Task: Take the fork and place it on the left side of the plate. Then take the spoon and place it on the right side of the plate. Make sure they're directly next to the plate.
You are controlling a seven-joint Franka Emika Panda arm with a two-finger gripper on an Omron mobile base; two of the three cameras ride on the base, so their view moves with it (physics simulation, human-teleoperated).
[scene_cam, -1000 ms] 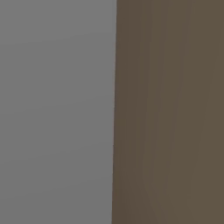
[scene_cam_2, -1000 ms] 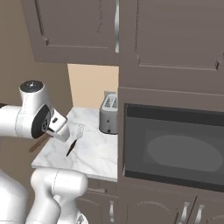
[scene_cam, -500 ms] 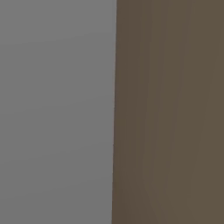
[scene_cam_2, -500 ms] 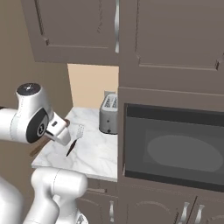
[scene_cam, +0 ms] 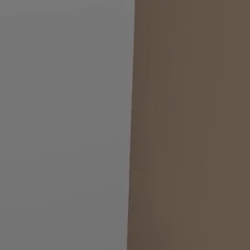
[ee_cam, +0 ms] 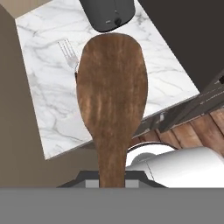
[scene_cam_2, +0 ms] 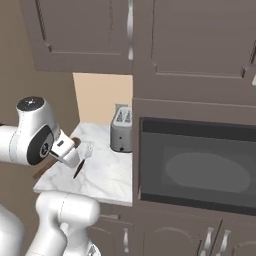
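Note:
A brown wooden spoon (ee_cam: 111, 92) rises from my gripper (ee_cam: 111, 180), which is shut on its handle; the broad bowl covers the middle of the hand view. In the right base view the gripper (scene_cam_2: 67, 153) hangs above the left end of the marble counter (scene_cam_2: 107, 172), with the spoon's handle (scene_cam_2: 42, 170) sticking out to the lower left. The fork (ee_cam: 68, 50) lies flat on the counter beyond the spoon, its pale tines (scene_cam_2: 88, 149) pointing toward the back wall. Its handle is partly hidden behind the spoon's bowl. The plate is out of view.
A grey toaster (scene_cam_2: 121, 129) stands at the back of the counter, close to the fork. A dark built-in oven (scene_cam_2: 200, 170) borders the counter's right side, with cabinets (scene_cam_2: 90, 35) overhead. A brown panel (scene_cam: 190, 125) and grey wall (scene_cam: 63, 125) sit close to the left camera.
The arm has drifted slightly to the left and down with the spoon in its grip. The fork has stayed where it lay.

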